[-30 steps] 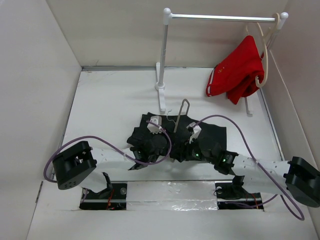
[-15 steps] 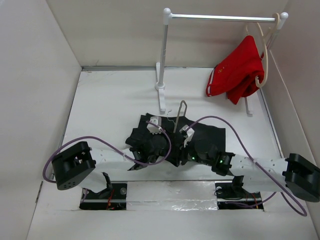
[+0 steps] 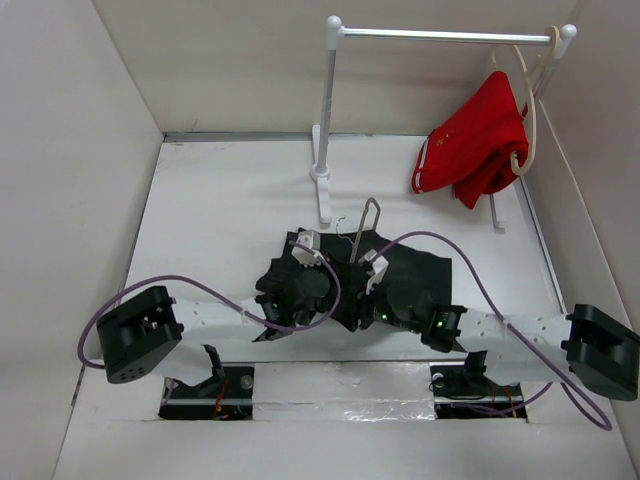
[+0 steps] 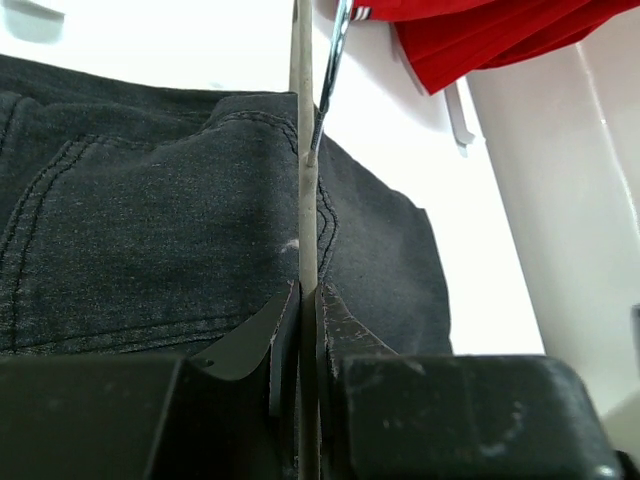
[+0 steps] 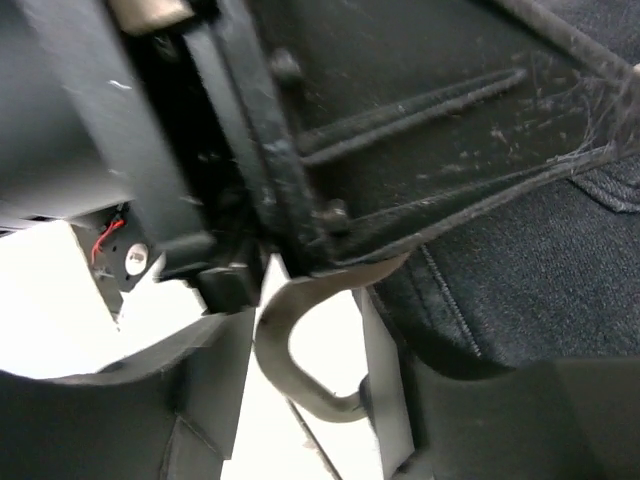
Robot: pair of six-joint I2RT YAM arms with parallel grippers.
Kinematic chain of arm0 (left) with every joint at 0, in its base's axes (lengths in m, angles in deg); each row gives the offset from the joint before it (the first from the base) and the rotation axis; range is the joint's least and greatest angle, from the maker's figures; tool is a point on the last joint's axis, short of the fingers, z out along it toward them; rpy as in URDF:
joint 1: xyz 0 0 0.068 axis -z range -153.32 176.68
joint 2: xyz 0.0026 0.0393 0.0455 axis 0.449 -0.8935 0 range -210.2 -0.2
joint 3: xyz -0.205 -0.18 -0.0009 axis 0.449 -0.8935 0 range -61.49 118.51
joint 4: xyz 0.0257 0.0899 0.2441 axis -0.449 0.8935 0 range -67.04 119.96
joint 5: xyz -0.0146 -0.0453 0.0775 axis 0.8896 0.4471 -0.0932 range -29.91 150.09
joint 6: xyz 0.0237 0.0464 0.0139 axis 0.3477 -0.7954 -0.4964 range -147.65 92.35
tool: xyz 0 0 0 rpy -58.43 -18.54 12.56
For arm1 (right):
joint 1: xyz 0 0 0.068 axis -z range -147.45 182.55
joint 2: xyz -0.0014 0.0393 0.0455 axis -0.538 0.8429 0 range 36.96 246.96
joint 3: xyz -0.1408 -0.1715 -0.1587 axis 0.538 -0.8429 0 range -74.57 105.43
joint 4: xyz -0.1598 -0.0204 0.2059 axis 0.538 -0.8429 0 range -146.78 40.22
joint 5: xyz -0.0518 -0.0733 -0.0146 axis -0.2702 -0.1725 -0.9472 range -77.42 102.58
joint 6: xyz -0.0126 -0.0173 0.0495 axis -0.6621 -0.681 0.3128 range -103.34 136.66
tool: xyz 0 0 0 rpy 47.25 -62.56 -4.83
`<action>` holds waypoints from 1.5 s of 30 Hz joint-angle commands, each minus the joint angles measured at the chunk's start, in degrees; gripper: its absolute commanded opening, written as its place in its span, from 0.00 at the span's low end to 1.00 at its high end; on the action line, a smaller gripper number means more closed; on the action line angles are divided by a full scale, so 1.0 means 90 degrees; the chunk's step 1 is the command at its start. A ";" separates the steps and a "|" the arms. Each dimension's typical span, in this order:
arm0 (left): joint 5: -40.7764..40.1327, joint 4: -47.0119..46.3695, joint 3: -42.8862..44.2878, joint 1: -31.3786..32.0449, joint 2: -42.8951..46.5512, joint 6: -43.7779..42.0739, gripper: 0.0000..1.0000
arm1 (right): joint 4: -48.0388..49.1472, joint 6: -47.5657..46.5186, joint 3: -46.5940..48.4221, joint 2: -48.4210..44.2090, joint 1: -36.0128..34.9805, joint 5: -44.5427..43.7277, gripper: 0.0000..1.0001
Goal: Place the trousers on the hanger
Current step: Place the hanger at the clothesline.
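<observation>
The black-charcoal trousers (image 3: 422,268) lie crumpled on the white table, in the middle, under both grippers. The thin grey hanger (image 3: 368,222) stands up out of them, its narrow loop pointing away from the arms. My left gripper (image 3: 311,250) is shut on the hanger's rod (image 4: 305,200), which runs straight up over the denim (image 4: 150,230). My right gripper (image 3: 375,265) is just right of the hanger, low on the trousers (image 5: 520,280). Its jaws stand apart, with the hanger's curved end (image 5: 290,360) between the fingers (image 5: 385,390).
A white garment rack (image 3: 326,120) stands at the back with a rail across the top. A red garment (image 3: 478,140) hangs from a cream hanger (image 3: 529,110) at the rail's right end. White walls close in left, right and behind.
My right gripper has moved left over the trousers towards the hanger and the left gripper. The left gripper still holds the hanger, which has barely shifted.
</observation>
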 commanded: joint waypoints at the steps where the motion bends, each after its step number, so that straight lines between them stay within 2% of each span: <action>1: -0.0067 -0.0469 0.0160 0.0050 0.0444 0.0055 0.00 | 0.0941 0.0082 -0.0037 0.0104 0.0015 -0.0033 0.46; 2: -0.0057 -0.0478 0.0141 0.0108 0.0473 0.0035 0.00 | 0.1039 0.0083 -0.0066 0.0201 0.0015 0.0006 0.31; 4: -0.0018 -0.0546 0.0093 0.0108 0.0483 -0.0033 0.00 | 0.1040 0.0053 -0.0066 0.0222 0.0015 0.0016 0.20; 5: 0.0021 -0.0517 0.0112 0.0108 0.0483 -0.0072 0.00 | 0.0982 0.0015 -0.0066 0.0106 0.0015 -0.0042 0.08; 8: 0.0099 -0.0245 0.0238 0.0108 0.0483 -0.0257 0.00 | 0.1196 0.0092 -0.0319 -0.0188 0.0015 -0.0237 0.00; 9: 0.0090 -0.0234 0.0239 0.0108 0.0512 -0.0306 0.04 | 0.1158 0.0102 -0.0407 -0.0411 0.0015 -0.0277 0.00; 10: 0.0070 -0.0224 0.0239 0.0108 0.0522 -0.0346 0.22 | 0.1089 0.0121 -0.0427 -0.0549 0.0015 -0.0316 0.00; 13: 0.0080 -0.0127 0.0287 0.0050 0.0649 -0.0521 0.49 | 0.0718 0.0102 -0.0554 -0.1057 0.0015 -0.0365 0.00; 15: 0.0080 -0.0116 0.0317 -0.0086 0.0717 -0.0599 0.52 | 0.0727 0.0092 -0.0652 -0.1223 0.0015 -0.0209 0.00; 22: 0.0753 -0.0184 0.0347 -0.0419 0.0679 -0.0659 0.52 | 0.0757 0.0190 -0.1169 -0.1916 0.0015 -0.0062 0.00; 25: 0.1348 -0.0622 0.0113 -0.0565 0.0717 -0.0736 0.42 | 0.0445 0.0180 -0.1228 -0.2278 0.0015 -0.0179 0.00; 28: 0.1817 -0.0849 0.0140 -0.0624 0.0504 -0.1048 0.47 | 0.0230 -0.0015 -0.1190 -0.2454 0.0073 -0.0082 0.00; 33: 0.2247 -0.0146 0.1078 -0.0693 -0.0364 -0.1537 0.49 | 0.0171 -0.0258 -0.1121 -0.2542 0.0142 0.0143 0.00; 36: 0.1995 0.0205 0.1459 -0.0693 -0.0775 -0.1556 0.48 | 0.0073 -0.0317 -0.1052 -0.2630 0.0200 0.0221 0.00; 39: 0.1683 0.0021 0.1528 -0.0693 -0.0971 -0.1586 0.46 | -0.0033 -0.0405 -0.1062 -0.2649 0.0200 0.0299 0.00; 44: 0.1302 -0.0242 0.1694 -0.0693 -0.1196 -0.1723 0.24 | -0.0220 -0.0338 -0.1150 -0.2776 0.0200 0.0377 0.00; 45: 0.1078 -0.0263 0.1704 -0.0635 -0.1245 -0.1733 0.23 | -0.0316 -0.0318 -0.1189 -0.2806 0.0200 0.0368 0.00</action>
